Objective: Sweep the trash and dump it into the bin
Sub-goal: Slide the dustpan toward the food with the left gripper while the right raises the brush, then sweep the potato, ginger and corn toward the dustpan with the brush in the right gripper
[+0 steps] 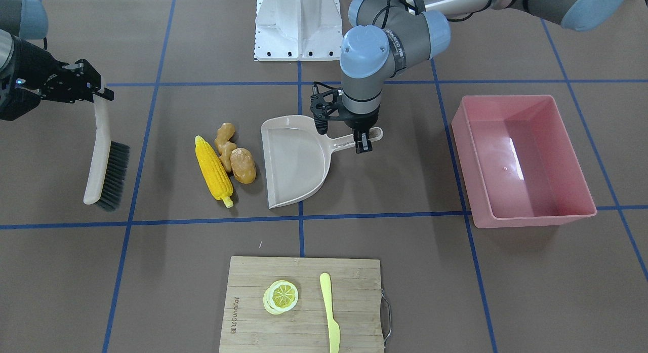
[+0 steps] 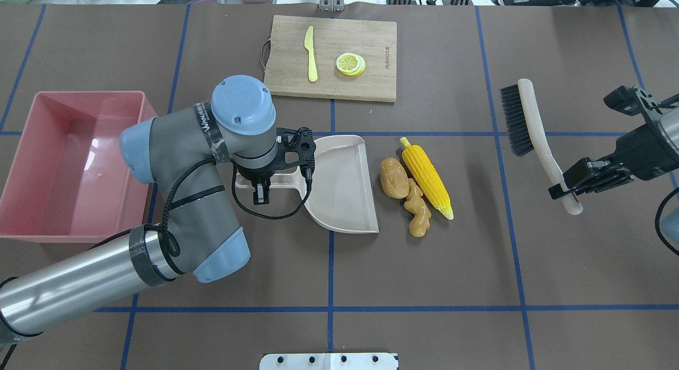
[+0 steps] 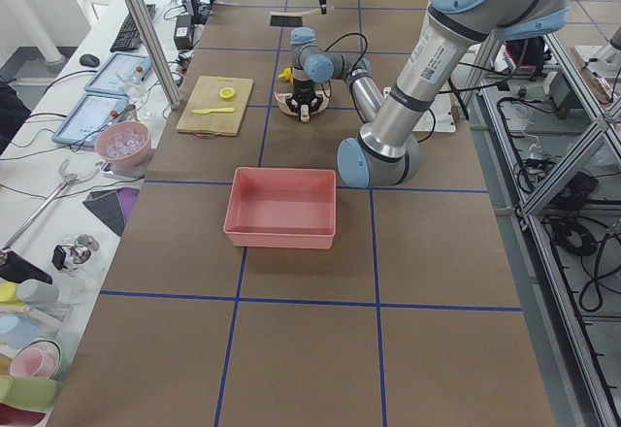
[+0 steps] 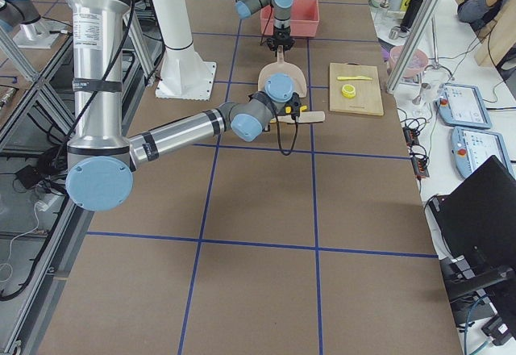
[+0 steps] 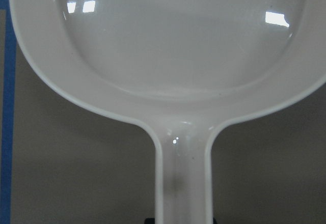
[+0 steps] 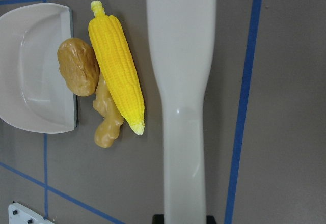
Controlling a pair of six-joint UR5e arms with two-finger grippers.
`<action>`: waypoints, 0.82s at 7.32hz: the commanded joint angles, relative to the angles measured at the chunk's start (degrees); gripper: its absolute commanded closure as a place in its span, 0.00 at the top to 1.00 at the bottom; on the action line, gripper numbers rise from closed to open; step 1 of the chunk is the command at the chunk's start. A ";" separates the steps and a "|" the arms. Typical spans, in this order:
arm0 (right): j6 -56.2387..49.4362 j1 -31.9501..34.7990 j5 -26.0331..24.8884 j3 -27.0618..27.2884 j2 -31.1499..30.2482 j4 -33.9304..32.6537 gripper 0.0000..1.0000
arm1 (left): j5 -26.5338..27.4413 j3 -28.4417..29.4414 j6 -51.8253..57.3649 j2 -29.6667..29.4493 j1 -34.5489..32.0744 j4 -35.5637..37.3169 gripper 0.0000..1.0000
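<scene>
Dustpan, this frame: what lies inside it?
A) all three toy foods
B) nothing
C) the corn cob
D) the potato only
B: the dustpan is bare inside, while the corn cob, ginger root and potato lie on the table beside its open edge.

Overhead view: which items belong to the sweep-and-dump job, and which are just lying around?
Job: corn cob, ginger root, potato; dustpan, handle in left pincer; brush, held by right pincer; pink bin.
Lying about: cutting board, lemon slice, yellow knife.
</scene>
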 commanded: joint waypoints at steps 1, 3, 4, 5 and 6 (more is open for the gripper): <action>16.49 -4.84 -4.05 -10.01 1.95 23.71 0.00 | 0.00 0.22 0.00 -0.09 0.00 -0.03 0.00; 20.67 -12.40 -9.60 -12.42 8.53 25.21 0.00 | 0.00 0.48 0.00 -0.18 0.00 -0.03 0.00; 21.99 -14.18 -9.89 -12.51 9.51 25.20 0.00 | 0.00 0.57 0.00 -0.27 0.00 -0.03 0.00; 22.26 -15.76 -10.07 -12.34 9.70 25.38 0.00 | 0.00 1.09 -0.17 -0.35 0.00 -0.12 0.00; 23.05 -15.95 -9.11 -11.56 8.91 25.47 0.00 | 0.00 1.44 -0.18 -0.44 0.00 -0.21 0.00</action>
